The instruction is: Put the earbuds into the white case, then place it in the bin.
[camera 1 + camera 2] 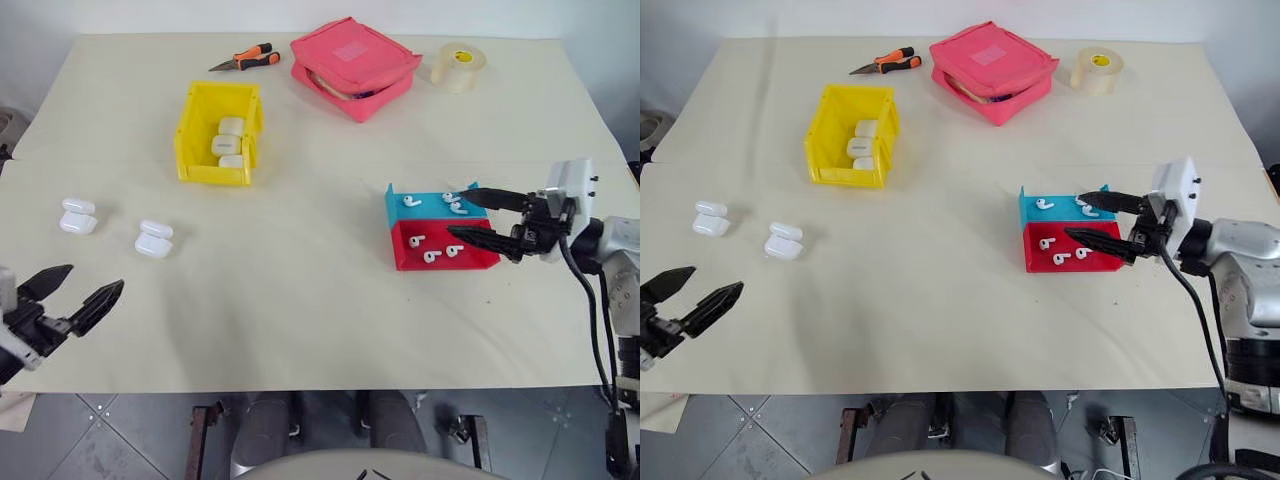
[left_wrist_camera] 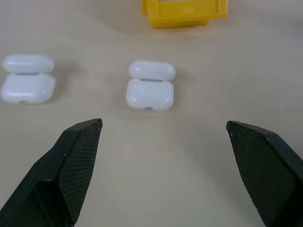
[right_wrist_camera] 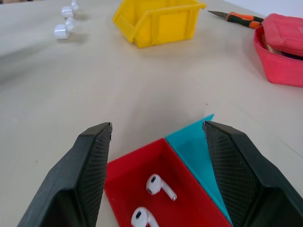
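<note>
Several white earbuds [image 1: 432, 256] lie in a red tray [image 1: 470, 262] and a blue tray [image 1: 430, 207] right of centre. My right gripper [image 1: 458, 212] hovers open over the trays' right end; the right wrist view shows two earbuds [image 3: 160, 186] in the red tray below its fingers. Two white cases [image 1: 154, 240] [image 1: 78, 216] lie open on the table at the left. The yellow bin [image 1: 190, 120] stands behind them with three closed cases [image 1: 229, 143] inside. Near the table's front left edge, my left gripper [image 1: 95, 277] is open and empty, pointing at the nearer case [image 2: 150, 90].
A pink zip pouch [image 1: 353, 65], a roll of tape [image 1: 458, 66] and orange-handled pliers [image 1: 245, 59] lie along the far edge of the cream table. Bare table stretches between the open cases and the trays.
</note>
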